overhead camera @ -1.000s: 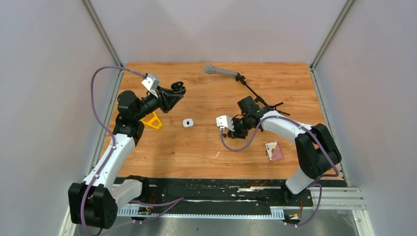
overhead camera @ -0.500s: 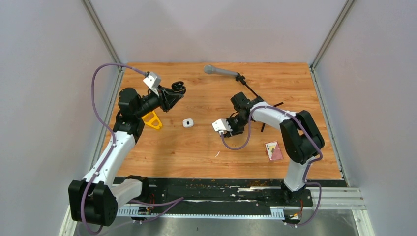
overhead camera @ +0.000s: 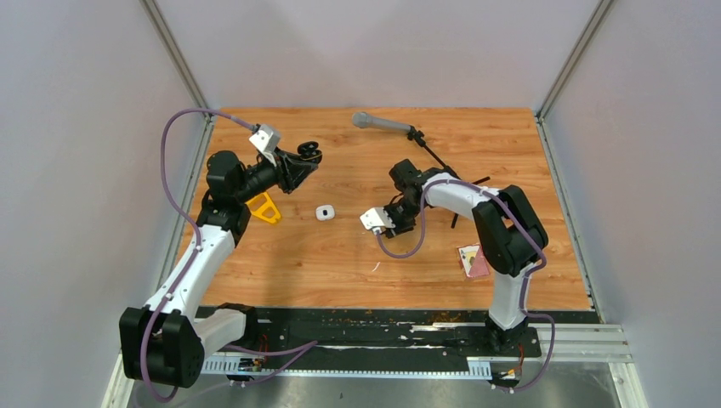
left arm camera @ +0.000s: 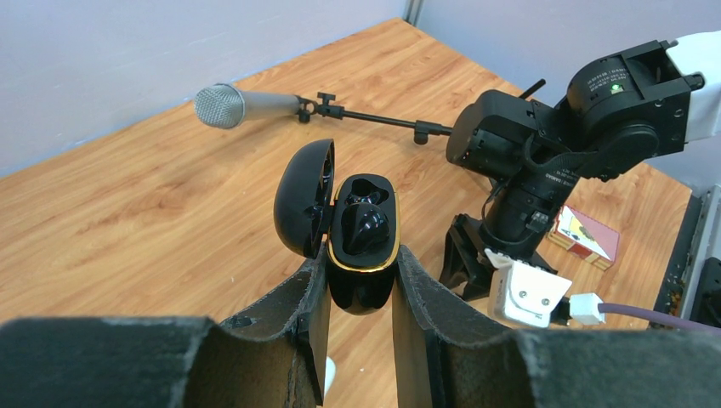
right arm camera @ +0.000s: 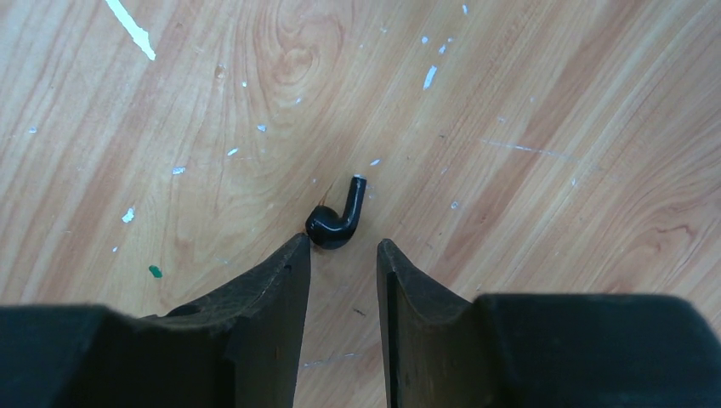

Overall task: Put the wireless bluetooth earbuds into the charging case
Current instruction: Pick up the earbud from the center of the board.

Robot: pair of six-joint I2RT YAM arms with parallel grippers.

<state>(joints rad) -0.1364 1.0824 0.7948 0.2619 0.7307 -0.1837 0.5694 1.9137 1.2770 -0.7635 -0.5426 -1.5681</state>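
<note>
Wood tabletop (right arm camera: pixel 553 102) holds a black earbud (right arm camera: pixel 337 219) just past right pincer's (right arm camera: pixel 342 246) parted tips (right arm camera: pixel 285 274); left pincer (left arm camera: pixel 361 257) clamps charging case (left arm camera: pixel 366 223).

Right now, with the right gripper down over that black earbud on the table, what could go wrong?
1. The black earbud lies just beyond the tips of the open right gripper, close to one finger. Closing from here may catch only its rounded end and flick it away.
2. The left gripper clamps only the lower body of the charging case, whose lid is open. Pressing an earbud in could tilt or slide the case in that grip.
</note>
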